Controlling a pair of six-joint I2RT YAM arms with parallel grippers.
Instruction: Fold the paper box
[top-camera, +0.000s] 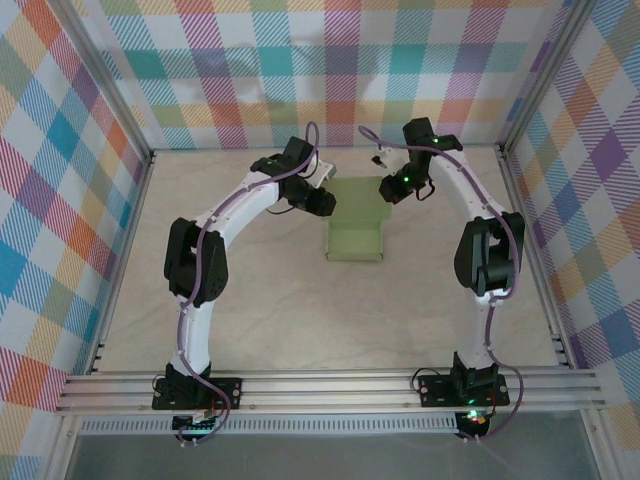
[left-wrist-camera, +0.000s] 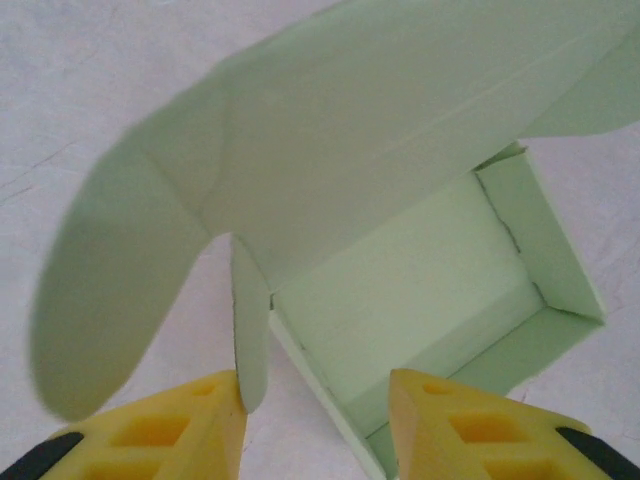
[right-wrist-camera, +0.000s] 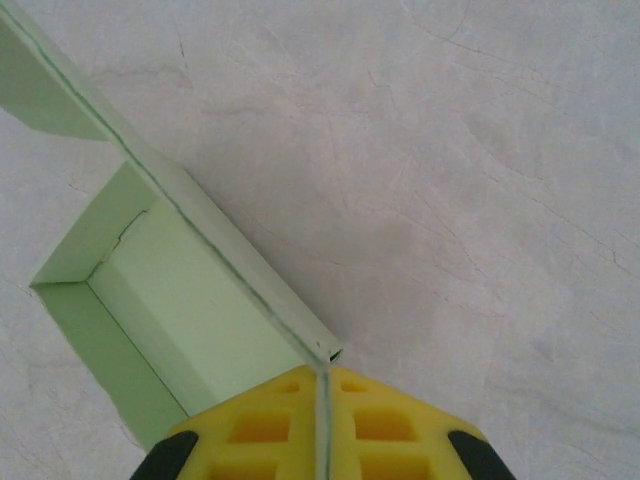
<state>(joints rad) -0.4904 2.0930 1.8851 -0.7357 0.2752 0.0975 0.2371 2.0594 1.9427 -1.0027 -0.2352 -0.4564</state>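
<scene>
The paper box (top-camera: 355, 228) lies on the counter (top-camera: 250, 320) in the upper middle of the top view, with its lid open. The right hand (right-wrist-camera: 322, 425) is pinched tight on one upright panel. The left hand (left-wrist-camera: 315, 420) stands partly open around a side flap (left-wrist-camera: 252, 320) and clamps nothing. The card looks thin, light and easy to crease, so I would grip it near the folds.

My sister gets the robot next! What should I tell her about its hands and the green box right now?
Right gripper: shut on a thin upright edge of the paper box.
Left gripper: open, at the left side of the raised lid, with a small flap just inside it.
Box: middle of the table, between both grippers.
Done: tray walls are standing.
Left: lid is up and its rounded flap is loose; probably tuck the flaps and close the lid.
</scene>
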